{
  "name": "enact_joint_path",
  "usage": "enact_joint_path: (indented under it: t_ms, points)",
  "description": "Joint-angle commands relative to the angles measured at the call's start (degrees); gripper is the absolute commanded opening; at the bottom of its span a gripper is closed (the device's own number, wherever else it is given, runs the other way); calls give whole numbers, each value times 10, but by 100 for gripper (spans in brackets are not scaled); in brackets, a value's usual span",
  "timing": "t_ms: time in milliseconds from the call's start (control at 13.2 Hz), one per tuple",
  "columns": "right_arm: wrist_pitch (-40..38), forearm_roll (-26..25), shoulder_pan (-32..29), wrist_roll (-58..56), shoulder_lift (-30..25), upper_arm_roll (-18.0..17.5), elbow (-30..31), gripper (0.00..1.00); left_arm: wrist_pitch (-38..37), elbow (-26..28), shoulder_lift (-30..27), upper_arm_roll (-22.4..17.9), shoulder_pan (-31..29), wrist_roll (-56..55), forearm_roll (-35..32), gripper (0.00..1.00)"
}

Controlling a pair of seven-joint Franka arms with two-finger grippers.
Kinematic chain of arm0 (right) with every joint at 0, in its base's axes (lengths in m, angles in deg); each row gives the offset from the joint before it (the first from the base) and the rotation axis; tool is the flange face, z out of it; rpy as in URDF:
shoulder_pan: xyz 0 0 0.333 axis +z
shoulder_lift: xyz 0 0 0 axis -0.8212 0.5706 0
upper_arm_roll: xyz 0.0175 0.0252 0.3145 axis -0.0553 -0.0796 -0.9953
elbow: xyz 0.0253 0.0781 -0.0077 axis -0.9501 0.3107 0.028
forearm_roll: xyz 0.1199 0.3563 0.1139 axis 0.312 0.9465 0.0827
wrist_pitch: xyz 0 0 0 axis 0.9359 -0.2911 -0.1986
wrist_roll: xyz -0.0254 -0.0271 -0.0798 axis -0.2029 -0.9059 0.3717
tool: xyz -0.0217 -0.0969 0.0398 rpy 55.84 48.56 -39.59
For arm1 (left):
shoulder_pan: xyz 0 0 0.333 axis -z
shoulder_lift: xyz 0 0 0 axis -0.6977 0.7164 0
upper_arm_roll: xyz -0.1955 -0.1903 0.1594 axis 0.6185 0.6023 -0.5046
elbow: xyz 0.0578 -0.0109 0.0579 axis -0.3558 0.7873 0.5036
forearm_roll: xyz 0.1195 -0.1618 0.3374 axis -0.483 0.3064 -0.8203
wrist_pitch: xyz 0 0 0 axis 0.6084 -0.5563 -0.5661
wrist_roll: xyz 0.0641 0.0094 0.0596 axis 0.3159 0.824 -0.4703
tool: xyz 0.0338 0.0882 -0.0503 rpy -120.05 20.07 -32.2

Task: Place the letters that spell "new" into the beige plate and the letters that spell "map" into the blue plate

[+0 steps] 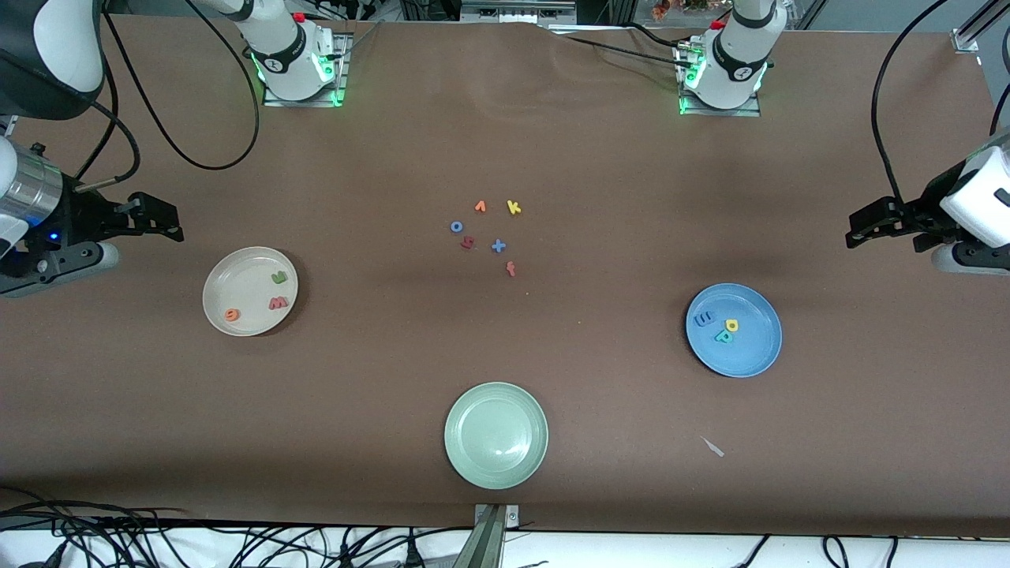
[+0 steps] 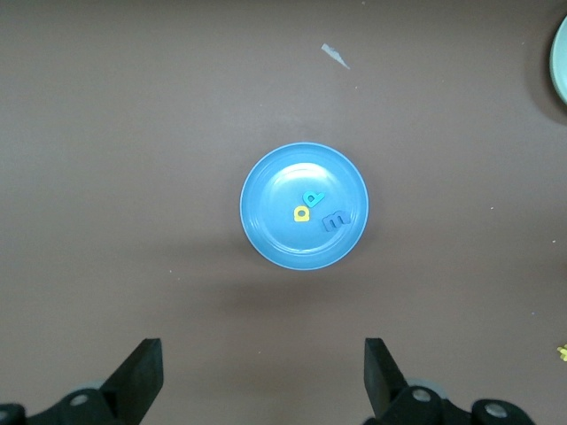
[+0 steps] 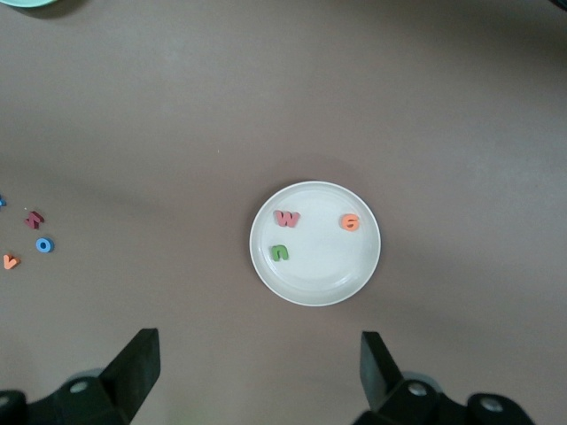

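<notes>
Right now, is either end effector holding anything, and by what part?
Nothing is held. The left end effector and the right end effector are both open and empty, each up beside its own plate.

White arms, black claws, green-lit bases, looping black cables.

Even overhead light, soft shadows, sharp focus throughout

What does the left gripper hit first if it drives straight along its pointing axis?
Probably bare brown table, just short of the blue plate. The left gripper looks down with open jaws and holds nothing. Depth is unclear; it might catch the plate's rim.
</notes>
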Motion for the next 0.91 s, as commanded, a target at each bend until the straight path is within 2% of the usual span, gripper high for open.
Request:
enact_joint_path:
  t_ms: [0, 76, 152, 227, 303, 379, 455, 531, 834]
  points:
    - [-15, 1, -4, 5, -3, -13, -25, 100, -4, -21, 15, -1, 2, -2, 17, 100]
    - [-16, -1, -41, 39, -16, -67, -23, 100, -4, -21, 15, -2, 7, -2, 16, 100]
    - [-27, -7, -123, 87, -29, -162, -19, 100, -4, -21, 15, -2, 7, -2, 16, 100]
    - [-42, -25, -184, 124, -37, -239, -18, 100, -4, -21, 15, -2, 7, -2, 15, 100]
    - [-44, -57, -214, 148, -58, -287, 2, 100, -4, -21, 15, -1, 12, -2, 14, 100]
    - [-41, -72, -224, 163, -95, -303, 44, 100, -5, -21, 15, -1, 20, -2, 12, 100]
    - [-32, -73, -226, 164, -126, -303, 87, 100, -5, -21, 16, -1, 23, -2, 11, 100]
    - [-27, -73, -228, 159, -140, -303, 100, 100, -6, -21, 15, -1, 24, -2, 11, 100]
    - [-32, -75, -228, 154, -125, -301, 68, 100, -7, -20, 16, -2, 31, -2, 11, 100]
